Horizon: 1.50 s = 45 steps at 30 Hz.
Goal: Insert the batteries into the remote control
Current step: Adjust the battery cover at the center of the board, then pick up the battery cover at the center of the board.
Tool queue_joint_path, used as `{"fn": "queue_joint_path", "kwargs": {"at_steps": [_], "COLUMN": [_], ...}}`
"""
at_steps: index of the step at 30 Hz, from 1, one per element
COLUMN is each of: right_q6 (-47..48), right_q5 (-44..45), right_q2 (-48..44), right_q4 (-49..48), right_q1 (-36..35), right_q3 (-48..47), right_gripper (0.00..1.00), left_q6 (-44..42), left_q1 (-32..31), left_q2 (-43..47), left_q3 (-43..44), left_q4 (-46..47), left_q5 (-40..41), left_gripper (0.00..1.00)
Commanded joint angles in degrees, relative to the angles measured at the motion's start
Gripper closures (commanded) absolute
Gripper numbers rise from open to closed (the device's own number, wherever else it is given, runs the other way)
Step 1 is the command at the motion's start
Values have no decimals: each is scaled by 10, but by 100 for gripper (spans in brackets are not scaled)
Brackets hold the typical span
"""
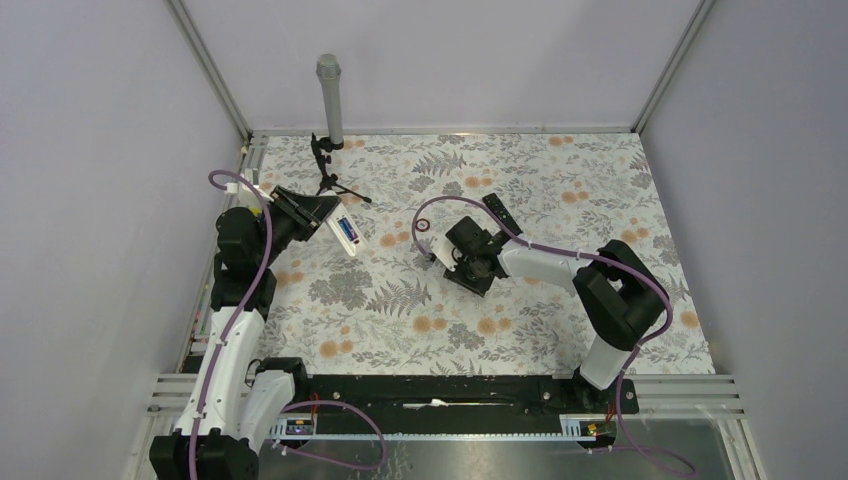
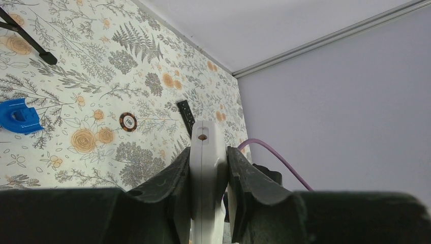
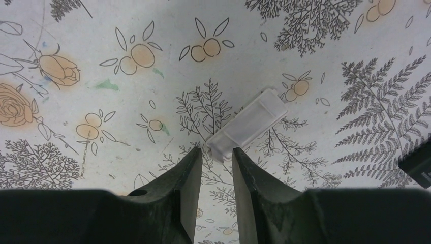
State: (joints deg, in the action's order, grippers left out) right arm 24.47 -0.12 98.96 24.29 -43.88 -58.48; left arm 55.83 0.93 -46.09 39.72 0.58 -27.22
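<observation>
Left end effector (image 2: 208,152) is closed on the white remote control (image 1: 344,232), which is gripped edgewise between the two fingers and held above the tabletop (image 1: 560,330) close to its left edge, toward the far left corner. Blue-purple batteries (image 1: 346,229) are seen seated in the remote's open back, which is turned upward. The right end effector (image 3: 217,152) is lowered near the middle of the tabletop with its jaws partly apart and nothing clamped between them. A white translucent cover (image 3: 249,124) is seen lying flat on the tabletop, its near end just at the fingertips. A black remote (image 1: 497,212) lies just beyond the right end effector, toward the far edge. A blue piece (image 2: 19,116) and a round chip (image 2: 128,122) are also seen on the tabletop.
</observation>
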Motion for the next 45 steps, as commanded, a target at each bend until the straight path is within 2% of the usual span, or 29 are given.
{"fn": "queue_joint_path", "kwargs": {"at_steps": [1,8,14,16,21,27,33,38,40,43,45], "right_q6": [18,19,25,22,4,-53,-204,-443,-550,-716,-785], "right_q5": [-2,-3,-19,-20,-7,-34,-105,-148,-164,-173,-164], "right_q2": [0,9,9,14,29,-11,-87,-154,-182,-222,-237], "right_q4": [-24,-8,11,7,-9,-43,-86,-163,-224,-393,-470], "right_q1": [-4,-4,-4,-4,-4,-3,12,13,13,13,13], "right_q3": [1,-1,3,1,-5,-10,-56,-108,-103,-61,-39], "right_gripper": [65,71,72,75,100,100,100,100,100,100,100], "left_q6": [6,10,9,9,8,2,16,111,155,195,208], "left_q1": [4,4,4,4,5,5,5,4,2,-6,-29], "left_q2": [8,6,5,4,5,9,5,-5,-9,-14,-17], "left_q3": [8,8,6,6,6,10,7,-28,-44,-61,-64], "left_q4": [45,49,48,48,47,39,51,158,213,272,290], "left_q5": [-12,-15,-15,-16,-17,-13,-20,-33,-28,-1,30], "left_gripper": [100,100,100,100,100,100,100,100,100,100,100]}}
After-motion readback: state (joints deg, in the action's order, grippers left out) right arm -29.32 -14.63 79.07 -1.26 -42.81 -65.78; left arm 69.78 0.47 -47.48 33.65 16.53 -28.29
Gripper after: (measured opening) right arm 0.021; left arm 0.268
